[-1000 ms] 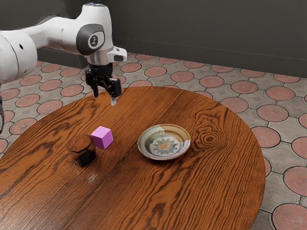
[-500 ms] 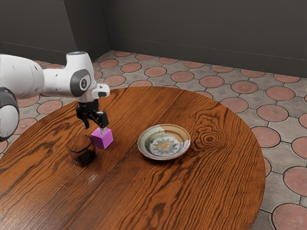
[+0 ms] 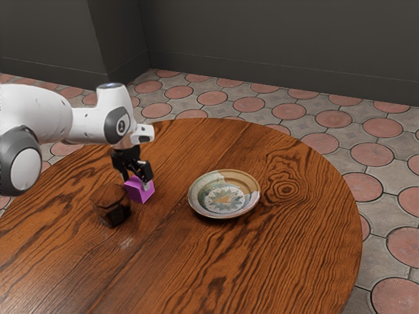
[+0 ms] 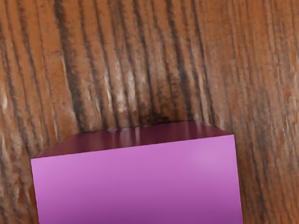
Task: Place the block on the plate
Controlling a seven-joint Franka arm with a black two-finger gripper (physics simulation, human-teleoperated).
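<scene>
Purple block: your gripper has lowered to it; I can't tell if it's clenched. Check before lifting toward the plate.

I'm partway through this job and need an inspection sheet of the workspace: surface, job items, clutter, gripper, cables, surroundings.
Surface: wooden table with a curved edge and dark grain.
Block: the purple block is on the table, not on the plate.
Plate: patterned plate, upright, toward the exterior view's right from the block.
Clutter: dark brown faceted object close beside the block; whether they touch, I cannot tell.
Gripper: black gripper lowered at the block; a firm hold cannot be confirmed.
Cables: nothing seen.
Surroundings: floor with round pinkish tiles; dark grey wall behind.
</scene>
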